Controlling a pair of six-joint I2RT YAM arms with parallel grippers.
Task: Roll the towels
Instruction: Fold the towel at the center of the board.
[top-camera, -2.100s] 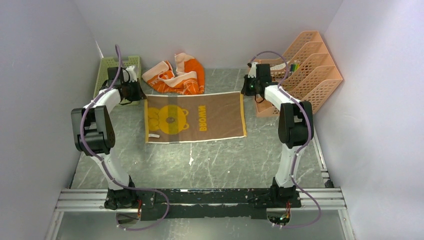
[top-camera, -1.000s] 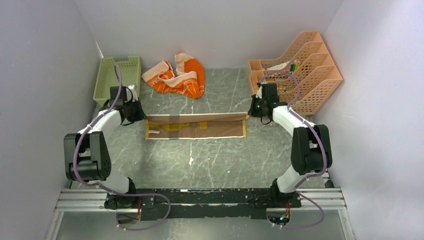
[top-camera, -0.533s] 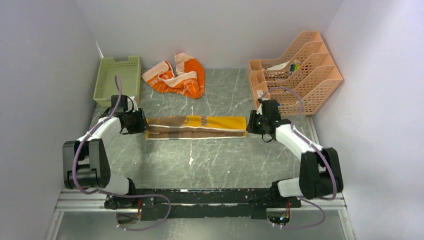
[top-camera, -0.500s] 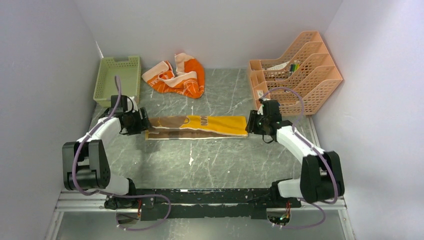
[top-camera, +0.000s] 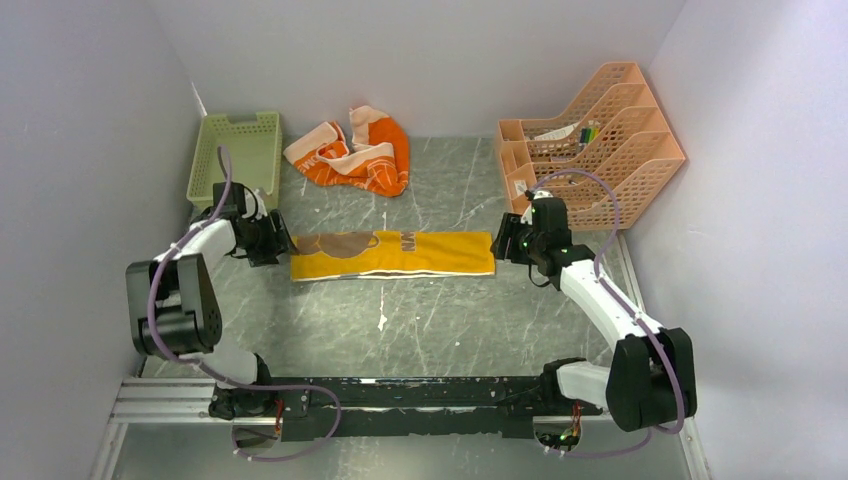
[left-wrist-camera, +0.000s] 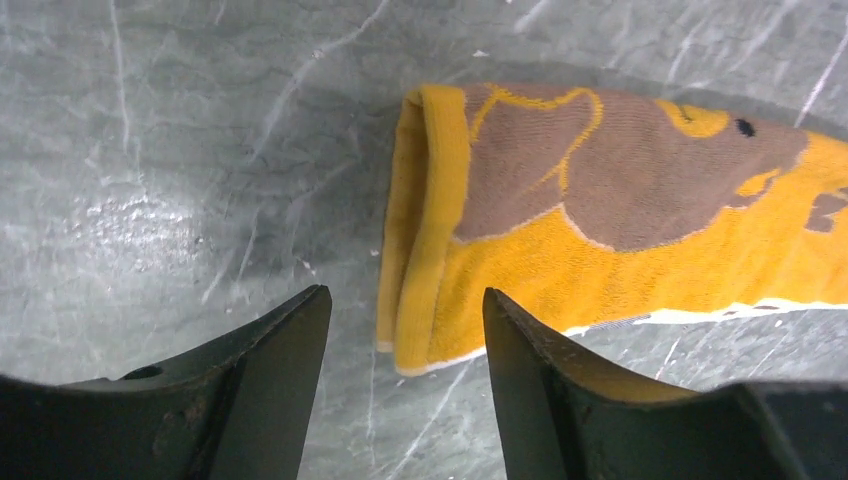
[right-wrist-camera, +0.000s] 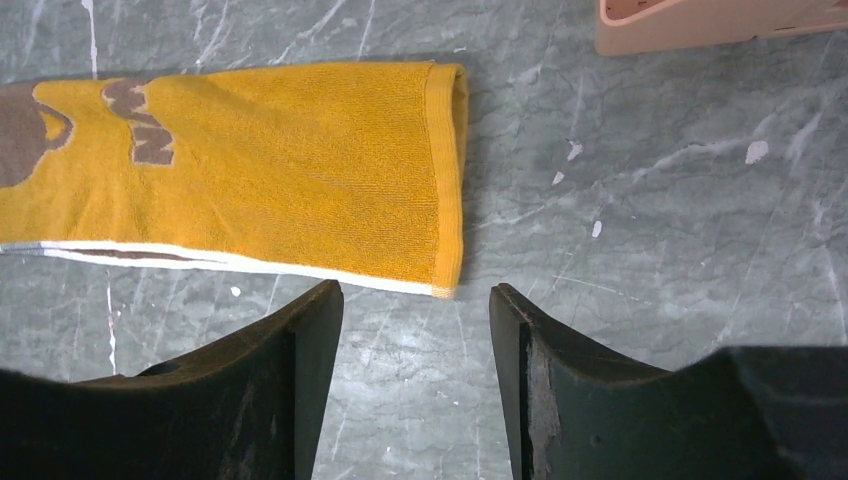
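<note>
Since a second ago you have let go: your left tool (left-wrist-camera: 405, 298) stands apart, empty, just off the left end of the folded mustard-yellow towel (top-camera: 392, 254) lying flat on the surface (top-camera: 440, 310), your right tool (right-wrist-camera: 416, 291) likewise off its right end.

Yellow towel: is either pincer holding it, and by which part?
Nothing is held. The left pincer and right pincer stand open, one at each end of the yellow towel lying folded.
</note>
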